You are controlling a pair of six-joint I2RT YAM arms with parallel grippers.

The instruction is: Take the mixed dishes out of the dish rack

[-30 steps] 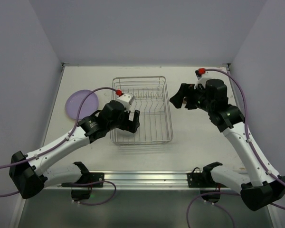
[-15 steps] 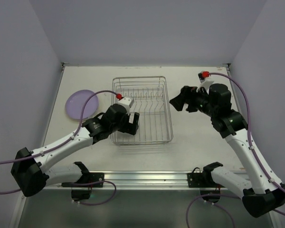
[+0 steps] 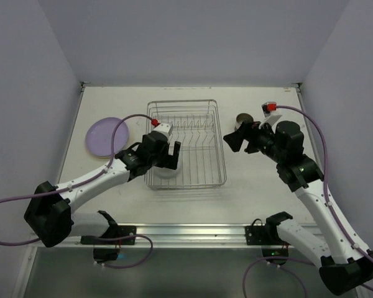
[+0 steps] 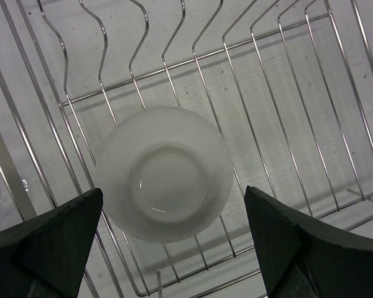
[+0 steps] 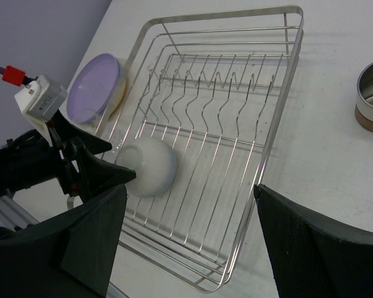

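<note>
The silver wire dish rack (image 3: 193,124) stands mid-table. A white bowl (image 4: 165,174) lies upside down in its near-left corner; it also shows in the top view (image 3: 166,171) and the right wrist view (image 5: 148,166). My left gripper (image 4: 174,254) hovers over the bowl, open, its fingers (image 4: 43,248) on either side and apart from it. My right gripper (image 3: 233,139) is open and empty, just right of the rack. A brown cup (image 3: 244,119) stands upright on the table beside it. The purple plate (image 3: 105,135) lies left of the rack.
In the right wrist view the purple plate (image 5: 93,87) shows a pale yellow rim under it, and the cup (image 5: 372,93) is at the right edge. White walls close the table at the back and both sides.
My right gripper has turned slightly and the brown cup now shows on the table behind it. My left arm has shifted and the white bowl now shows under its gripper.
</note>
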